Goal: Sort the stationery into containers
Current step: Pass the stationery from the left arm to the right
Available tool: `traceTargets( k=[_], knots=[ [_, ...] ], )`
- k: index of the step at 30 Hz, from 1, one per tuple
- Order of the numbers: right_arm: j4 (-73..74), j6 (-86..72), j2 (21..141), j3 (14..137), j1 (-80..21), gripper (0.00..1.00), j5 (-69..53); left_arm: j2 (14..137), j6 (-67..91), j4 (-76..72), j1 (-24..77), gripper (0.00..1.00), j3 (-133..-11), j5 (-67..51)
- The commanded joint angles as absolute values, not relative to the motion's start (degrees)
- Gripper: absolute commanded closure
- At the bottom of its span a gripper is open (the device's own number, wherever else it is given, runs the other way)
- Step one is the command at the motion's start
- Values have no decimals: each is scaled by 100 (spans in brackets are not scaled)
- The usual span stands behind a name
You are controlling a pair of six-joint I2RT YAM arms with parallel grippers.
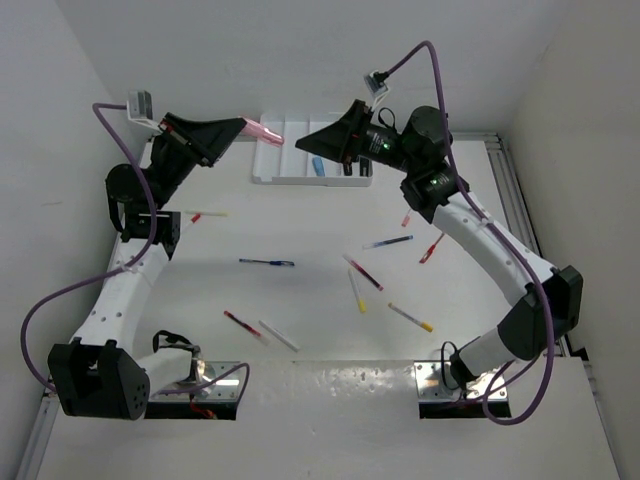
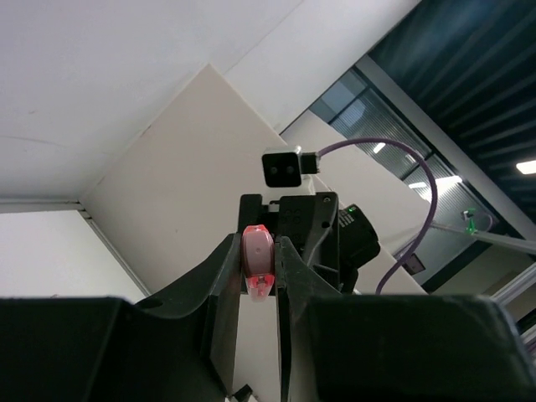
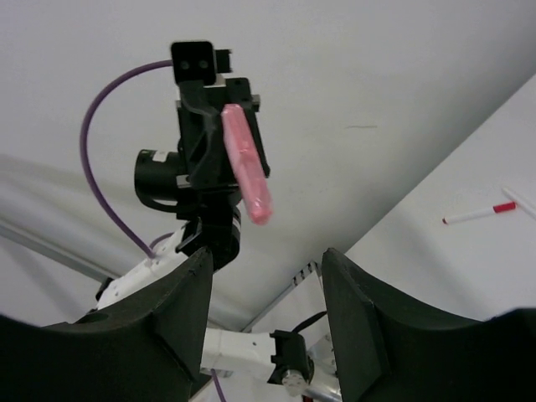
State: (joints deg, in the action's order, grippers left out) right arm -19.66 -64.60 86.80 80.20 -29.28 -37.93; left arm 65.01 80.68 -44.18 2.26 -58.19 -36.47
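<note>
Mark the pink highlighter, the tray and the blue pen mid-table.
pink highlighter [image 3: 245,163], right wrist view, mid-body.
tray [image 1: 285,165], top view, bare part near its left end.
blue pen [image 1: 267,262], top view, middle of the barrel.

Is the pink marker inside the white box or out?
Out. The left gripper is shut on the pink marker, holding it up near the white tray.

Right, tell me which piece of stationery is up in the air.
The stubby pink highlighter, pinched between the left arm's fingers in mid-air; the thin pens all lie on the table.
</note>
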Motion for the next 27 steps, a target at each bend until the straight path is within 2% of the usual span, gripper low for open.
traceTargets(
  k=[1,12,16,27],
  knots=[
    [-2294,-6521,8719,8358,-2979,46,-3753,6275,8270,-4369,167,100,-5818,-3533],
    [-2057,-6715,8850,8393,-3050,48,-3481,6302,8429,-4104,167,100,-5757,-3445],
    [-2048,-6732,9026,8586,-3155,55,-3410,6319,8437,-4061,167,100,-5730,-3445],
    [-2144,-6803,9141,8614,-3348,62,-3445,6363,8420,-4087,167,100,-5599,-3463]
  ],
)
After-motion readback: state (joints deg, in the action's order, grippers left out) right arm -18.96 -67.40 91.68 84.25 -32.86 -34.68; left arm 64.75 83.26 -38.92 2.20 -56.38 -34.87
